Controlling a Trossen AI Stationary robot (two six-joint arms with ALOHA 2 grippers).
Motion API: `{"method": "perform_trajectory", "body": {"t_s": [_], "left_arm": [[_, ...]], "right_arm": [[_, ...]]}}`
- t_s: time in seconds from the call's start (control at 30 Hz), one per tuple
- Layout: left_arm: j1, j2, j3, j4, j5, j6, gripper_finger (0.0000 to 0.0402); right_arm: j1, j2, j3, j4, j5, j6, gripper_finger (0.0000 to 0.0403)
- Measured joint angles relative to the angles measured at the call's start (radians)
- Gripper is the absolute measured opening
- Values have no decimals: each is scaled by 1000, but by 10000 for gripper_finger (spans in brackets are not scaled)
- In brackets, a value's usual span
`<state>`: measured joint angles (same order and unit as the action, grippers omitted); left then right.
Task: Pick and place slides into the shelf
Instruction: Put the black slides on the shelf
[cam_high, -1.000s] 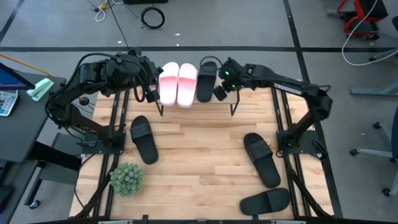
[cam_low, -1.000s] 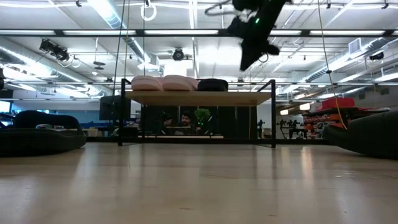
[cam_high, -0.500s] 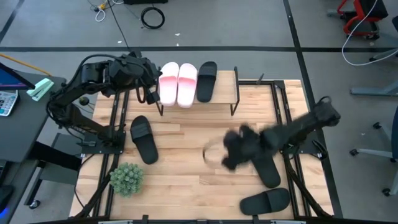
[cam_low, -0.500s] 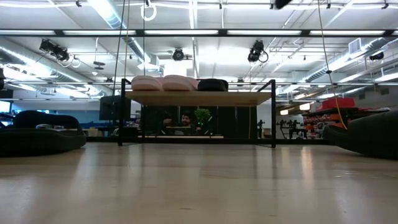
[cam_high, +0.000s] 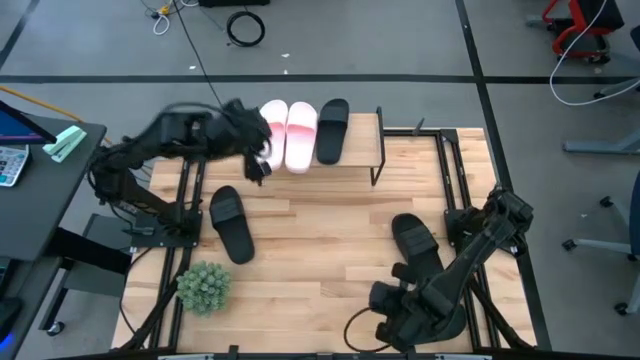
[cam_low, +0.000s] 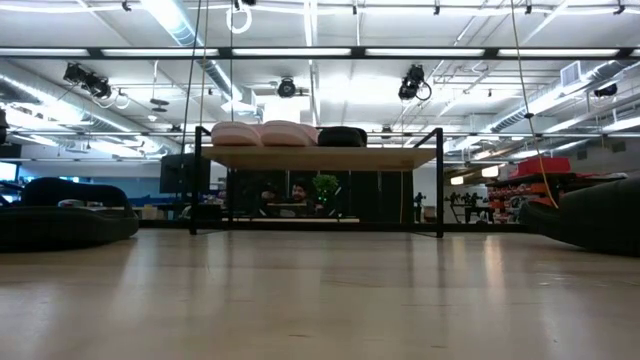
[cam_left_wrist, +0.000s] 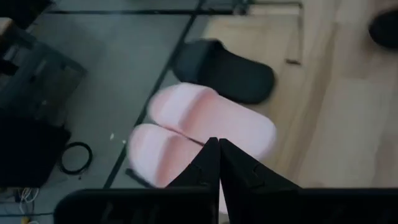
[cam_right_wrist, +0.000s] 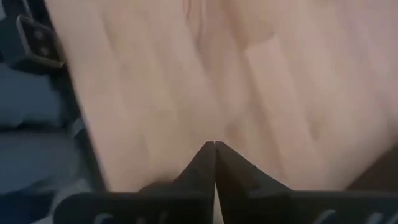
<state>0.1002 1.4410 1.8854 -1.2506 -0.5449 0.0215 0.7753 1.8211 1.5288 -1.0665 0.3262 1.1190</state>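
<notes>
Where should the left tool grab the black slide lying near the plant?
Grip the black slide across its wide strap, coming straight down from above. It lies flat and sole-down on the table, so the raised strap is the only part fingers can close around.

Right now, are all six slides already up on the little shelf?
No: only two pink slides and one black slide sit on the shelf; other black ones lie on the table.

A small green artificial plant (cam_high: 204, 287) sits on the slatted wooden tabletop (cam_high: 320, 250) near its front left corner. On the grey floor beyond the table lies a coiled black cable (cam_high: 245, 27), and a red chair base (cam_high: 578, 25) stands at the far right. A mint-green object (cam_high: 63, 144) rests on a dark side desk (cam_high: 40, 190) at the left.
</notes>
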Motion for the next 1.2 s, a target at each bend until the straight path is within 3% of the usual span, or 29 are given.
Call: {"method": "perform_trajectory", "body": {"t_s": [0.07,0.27,0.47,0.63,0.77,1.03,1.2], "left_arm": [[-36,-1,-95,93,1,-3,5],[-121,-14,-396,296,3,-29,23],[-182,-14,-586,305,3,-129,28],[-206,-14,-643,306,1,-186,13],[-206,-15,-671,355,0,-186,7],[-203,-15,-702,387,-1,-134,22],[-204,-16,-702,388,0,-133,18]], "right_arm": [[-8,0,0,5,41,-17,14],[-44,-11,0,4,24,85,25],[-48,-12,0,-18,-157,121,69],[-54,-30,0,-38,-245,216,108],[-45,-31,0,-91,-394,429,128],[27,-20,0,-228,-665,923,132],[64,-13,-60,-213,-805,1076,132]]}}
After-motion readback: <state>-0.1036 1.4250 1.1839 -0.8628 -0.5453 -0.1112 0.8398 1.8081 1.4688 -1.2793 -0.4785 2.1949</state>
